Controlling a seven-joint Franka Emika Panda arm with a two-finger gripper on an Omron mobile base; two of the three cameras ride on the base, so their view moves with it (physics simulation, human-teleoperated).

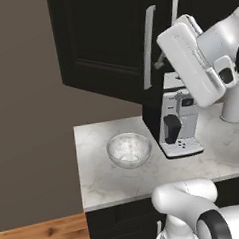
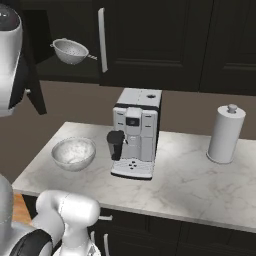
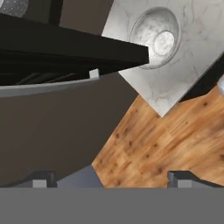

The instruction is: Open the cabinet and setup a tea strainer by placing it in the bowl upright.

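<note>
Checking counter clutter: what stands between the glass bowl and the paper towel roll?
In the right base view, the white coffee machine stands between the round clear glass bowl and the white paper towel roll.

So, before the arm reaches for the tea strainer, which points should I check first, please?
1. Cabinet door swung open: ok.
2. Tea strainer visible inside the cabinet, nothing in front of it: ok.
3. Hand open and holding nothing: ok.
4. Bowl upright on the counter, nothing inside: ok.
5. Coffee machine apart from the bowl: ok.
6. Hand lined up with the strainer: not ok, it looks down past the door edge at the floor.
</note>
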